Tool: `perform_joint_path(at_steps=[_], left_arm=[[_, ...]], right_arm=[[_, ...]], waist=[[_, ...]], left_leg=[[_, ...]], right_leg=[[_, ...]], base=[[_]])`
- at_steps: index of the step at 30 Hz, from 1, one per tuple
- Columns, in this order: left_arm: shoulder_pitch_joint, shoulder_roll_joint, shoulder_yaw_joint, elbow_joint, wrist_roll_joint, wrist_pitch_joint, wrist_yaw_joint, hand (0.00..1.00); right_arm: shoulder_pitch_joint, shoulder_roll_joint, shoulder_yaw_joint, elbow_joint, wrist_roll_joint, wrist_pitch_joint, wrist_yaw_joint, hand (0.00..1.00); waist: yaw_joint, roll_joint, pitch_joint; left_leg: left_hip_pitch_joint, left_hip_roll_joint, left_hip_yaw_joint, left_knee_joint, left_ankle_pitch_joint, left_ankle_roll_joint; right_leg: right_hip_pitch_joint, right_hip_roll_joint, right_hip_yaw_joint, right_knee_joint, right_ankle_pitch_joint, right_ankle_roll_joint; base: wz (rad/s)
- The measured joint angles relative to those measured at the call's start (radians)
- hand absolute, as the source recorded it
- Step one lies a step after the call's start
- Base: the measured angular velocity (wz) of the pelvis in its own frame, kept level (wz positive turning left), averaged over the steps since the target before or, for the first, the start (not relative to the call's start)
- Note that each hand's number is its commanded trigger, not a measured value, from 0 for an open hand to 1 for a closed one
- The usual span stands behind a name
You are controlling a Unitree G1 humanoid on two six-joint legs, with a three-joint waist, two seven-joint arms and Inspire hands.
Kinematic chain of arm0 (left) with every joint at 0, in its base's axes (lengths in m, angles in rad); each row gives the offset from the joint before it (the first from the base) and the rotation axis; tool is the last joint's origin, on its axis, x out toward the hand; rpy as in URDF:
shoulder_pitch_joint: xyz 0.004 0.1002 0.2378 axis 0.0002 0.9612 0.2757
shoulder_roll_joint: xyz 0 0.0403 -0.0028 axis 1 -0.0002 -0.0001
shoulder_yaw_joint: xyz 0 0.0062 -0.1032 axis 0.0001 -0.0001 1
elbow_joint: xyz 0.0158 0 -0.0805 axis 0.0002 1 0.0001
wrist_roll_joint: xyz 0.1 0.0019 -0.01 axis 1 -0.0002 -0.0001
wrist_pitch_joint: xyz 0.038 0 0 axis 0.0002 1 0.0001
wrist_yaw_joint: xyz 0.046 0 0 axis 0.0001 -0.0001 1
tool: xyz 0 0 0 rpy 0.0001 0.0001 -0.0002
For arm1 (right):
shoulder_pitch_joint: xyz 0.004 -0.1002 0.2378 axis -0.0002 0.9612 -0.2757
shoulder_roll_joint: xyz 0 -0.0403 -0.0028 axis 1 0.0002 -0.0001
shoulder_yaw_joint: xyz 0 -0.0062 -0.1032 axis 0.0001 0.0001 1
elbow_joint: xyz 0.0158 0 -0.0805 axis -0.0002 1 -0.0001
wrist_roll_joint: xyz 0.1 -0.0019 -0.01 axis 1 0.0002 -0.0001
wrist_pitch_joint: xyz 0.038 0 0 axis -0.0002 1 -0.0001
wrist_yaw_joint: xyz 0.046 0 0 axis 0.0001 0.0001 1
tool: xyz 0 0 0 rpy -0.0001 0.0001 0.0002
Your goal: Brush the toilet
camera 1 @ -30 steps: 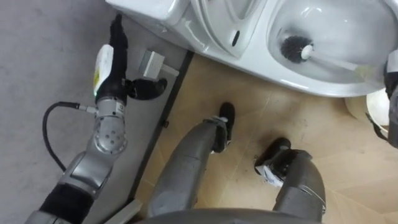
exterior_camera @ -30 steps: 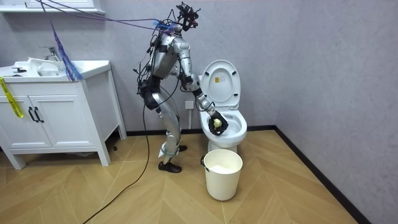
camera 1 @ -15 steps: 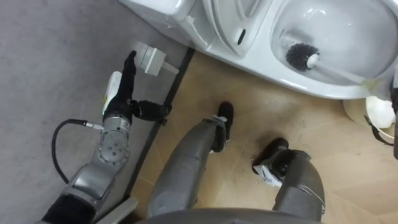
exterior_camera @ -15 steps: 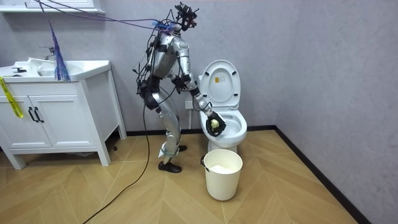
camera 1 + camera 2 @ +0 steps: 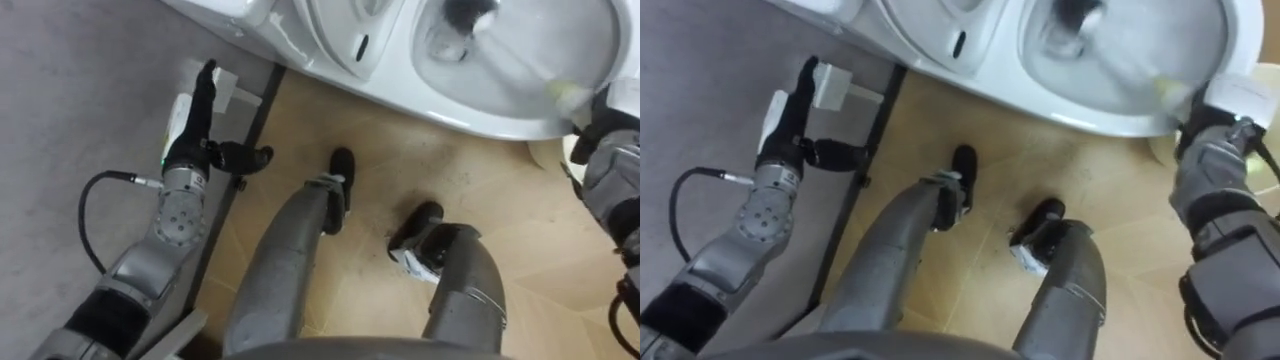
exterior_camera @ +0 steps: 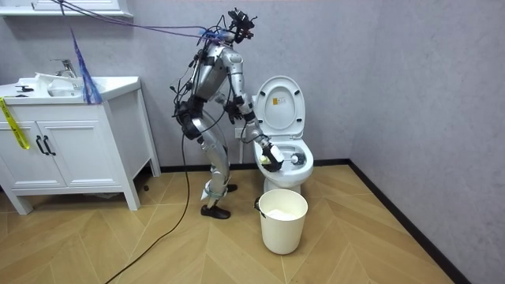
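The dark, round bristle head of the white-handled toilet brush (image 5: 462, 12) sat low inside the bowl of the white ceramic toilet (image 5: 470, 112). Its thin handle slanted up over the rim to the right hand (image 5: 1218, 112). That hand was closed round the handle's outer end at the bowl's front edge, though motion blur hid how each finger lay.

The left hand (image 5: 190, 130) held nothing. Its fingers (image 5: 205, 85) were straight and together, the thumb stuck out sideways. The fingertips were just beside a small white box (image 5: 236, 88) fixed low on the grey wall, above the dark skirting strip (image 5: 240, 170); whether they touched it could not be told.

In the room view the robot stood on the wooden floor at the toilet's side, leaning toward the bowl, with the lid (image 6: 281, 102) raised. A white round bucket (image 6: 282, 218) stood on the floor just before the toilet. A white vanity cabinet (image 6: 71, 150) stood well apart on the room view's left.
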Motion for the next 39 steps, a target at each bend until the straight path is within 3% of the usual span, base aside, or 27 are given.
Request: perform_joint_path(at_steps=[5,7,9,15,17,20,22,25,27,32,34,38,39], left_arm=[[-0.035,0.009,0.01,0.003,0.0,0.0,0.004,0.0],[-0.043,0.008,0.025,0.003,0.001,0.0,0.005,0.0],[-0.042,0.007,0.035,0.004,0.008,0.0,0.007,0.0],[-0.035,0.003,0.045,0.012,0.073,0.003,0.023,0.0],[-0.032,-0.002,0.055,0.024,0.132,0.009,0.03,0.0],[-0.048,-0.01,0.056,0.044,0.219,0.022,0.032,0.0],[-0.063,-0.015,0.056,0.061,0.243,0.027,0.032,0.0],[-0.089,-0.028,0.054,0.058,0.246,0.027,0.033,0.0],[-0.079,-0.028,0.054,0.045,0.259,0.027,0.038,0.0],[-0.057,-0.032,0.054,-0.014,0.28,0.026,0.037,0.0],[-0.037,-0.032,0.055,-0.051,0.284,0.025,0.038,0.0],[0.025,-0.03,0.055,-0.127,0.285,0.019,0.038,0.0],[0.043,-0.029,0.056,-0.154,0.283,0.012,0.039,0.0]], right_arm=[[0.001,0.0,-0.007,0.0,0.152,-0.018,-0.046,1.0],[0.002,0.023,-0.014,-0.009,0.226,-0.026,-0.047,1.0],[0.002,0.043,-0.02,-0.018,0.253,-0.026,-0.049,1.0],[0.011,0.048,-0.021,-0.011,0.288,-0.029,-0.052,1.0],[0.018,0.051,-0.041,0.005,0.232,-0.039,-0.053,1.0],[0.03,0.052,-0.067,0.042,0.022,-0.046,-0.053,1.0],[0.034,0.048,-0.049,0.07,-0.125,-0.053,-0.052,1.0],[0.053,0.014,0.026,0.133,-0.314,-0.046,-0.037,1.0],[0.054,-0.01,0.045,0.149,-0.427,-0.027,-0.029,1.0],[0.082,-0.071,0.072,0.152,-0.552,-0.004,0.023,1.0],[0.1,-0.086,0.072,0.154,-0.567,-0.004,0.051,1.0],[0.137,-0.093,0.072,0.152,-0.594,-0.006,0.062,1.0],[0.149,-0.093,0.072,0.153,-0.594,-0.006,0.07,1.0]], waist=[[-0.001,-0.005,-0.0009],[-0.017,-0.003,-0.0016],[-0.027,-0.003,-0.0017],[-0.036,-0.001,-0.0029],[-0.036,0.0,-0.0036],[-0.021,0.007,-0.0064],[-0.013,0.032,-0.0072],[0.034,0.071,-0.0092],[0.066,0.099,-0.0206],[0.115,0.14,-0.0196],[0.134,0.142,-0.02],[0.138,0.146,-0.0234],[0.139,0.15,-0.0259]], left_leg=[[-0.021,-0.002,0.017,0.027,-0.007,0.012],[-0.031,-0.004,0.014,0.033,-0.005,0.015],[-0.034,-0.004,0.012,0.039,-0.004,0.016],[-0.035,-0.024,0.01,0.043,0.0,0.029],[-0.03,-0.034,0.008,0.043,0.003,0.034],[-0.029,-0.039,0.006,0.046,0.004,0.038],[-0.029,-0.038,-0.01,0.057,0.003,0.04],[-0.026,-0.037,-0.025,0.06,-0.001,0.038],[-0.025,-0.025,-0.026,0.057,-0.004,0.037],[0.023,-0.025,-0.041,0.04,-0.001,0.032],[0.053,-0.032,-0.043,0.014,0.005,0.025],[0.101,-0.035,-0.044,-0.022,0.007,0.021],[0.119,-0.032,-0.045,-0.032,0.008,0.021]], right_leg=[[-0.04,-0.019,0.032,0.044,-0.005,0.004],[-0.048,-0.023,0.032,0.058,-0.005,0.003],[-0.048,-0.024,0.03,0.06,-0.005,0.003],[-0.049,-0.045,0.031,0.078,-0.007,0.013],[-0.045,-0.051,0.029,0.083,-0.009,0.018],[-0.042,-0.051,0.031,0.087,-0.011,0.026],[-0.025,-0.046,0.015,0.079,-0.009,0.029],[-0.009,-0.038,0.004,0.069,-0.009,0.03],[-0.004,-0.024,0.004,0.046,-0.001,0.034],[0.05,-0.013,-0.003,0.017,0.006,0.034],[0.069,-0.013,0.0,0.002,0.011,0.034],[0.116,-0.008,-0.008,-0.031,0.014,0.035],[0.137,0.006,-0.01,-0.047,0.016,0.038]], base=[[-0.04],[0.02],[0.03],[0.07],[0.11],[0.08],[0.0],[0.0],[-0.18],[-0.04],[-0.06],[0.02],[0.08]])
